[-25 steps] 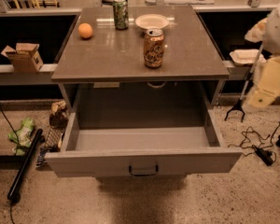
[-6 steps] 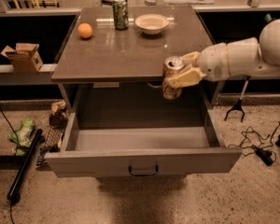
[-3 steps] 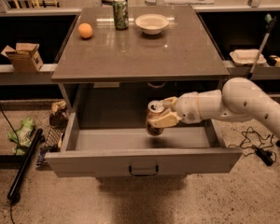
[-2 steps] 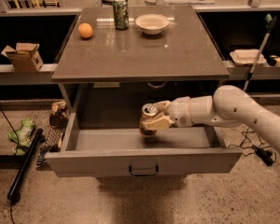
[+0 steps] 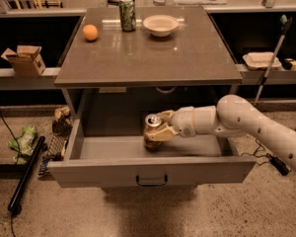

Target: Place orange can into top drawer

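Got the orange can (image 5: 151, 122) pinched in the pincer (image 5: 157, 133), silver top showing, down inside the pulled-open top drawer (image 5: 153, 171), below the middle of the table's (image 5: 148, 63) front edge. Can't tell if touching the drawer floor. Reaching in from the right side. Also spotted up top: green can (image 5: 127, 15) and bowl (image 5: 161, 25) by the back edge, orange fruit (image 5: 90, 32) toward the back-left corner.

No legible text on orange can (image 5: 151, 124) held by gripper (image 5: 157, 133) in drawer (image 5: 103, 170).
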Motion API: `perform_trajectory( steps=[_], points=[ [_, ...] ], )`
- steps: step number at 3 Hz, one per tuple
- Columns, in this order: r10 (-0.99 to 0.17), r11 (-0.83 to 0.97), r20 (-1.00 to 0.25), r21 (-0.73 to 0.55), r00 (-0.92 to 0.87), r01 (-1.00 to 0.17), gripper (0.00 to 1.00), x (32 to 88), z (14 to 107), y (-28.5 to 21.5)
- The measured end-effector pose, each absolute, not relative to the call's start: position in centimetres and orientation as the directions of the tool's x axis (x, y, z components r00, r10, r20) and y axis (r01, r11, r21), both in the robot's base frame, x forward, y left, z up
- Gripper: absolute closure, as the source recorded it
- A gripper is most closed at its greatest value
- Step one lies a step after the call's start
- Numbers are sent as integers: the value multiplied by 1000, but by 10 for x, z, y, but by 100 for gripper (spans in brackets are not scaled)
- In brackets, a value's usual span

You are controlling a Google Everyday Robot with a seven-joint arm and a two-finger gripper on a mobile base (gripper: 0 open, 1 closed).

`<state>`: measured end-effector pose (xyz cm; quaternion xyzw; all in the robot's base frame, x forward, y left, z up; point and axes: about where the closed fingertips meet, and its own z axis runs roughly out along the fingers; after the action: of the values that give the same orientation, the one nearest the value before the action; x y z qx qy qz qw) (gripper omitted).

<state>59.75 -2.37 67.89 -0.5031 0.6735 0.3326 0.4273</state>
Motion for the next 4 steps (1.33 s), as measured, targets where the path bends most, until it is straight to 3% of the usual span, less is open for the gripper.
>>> perform_trajectory(
  steps=[1,4],
  points=[
    [-412,270,-902,12,-127,-963,85,598,672,-23],
    [-422,273,-898,6,-125,-962,16,599,669,-25]
  ],
)
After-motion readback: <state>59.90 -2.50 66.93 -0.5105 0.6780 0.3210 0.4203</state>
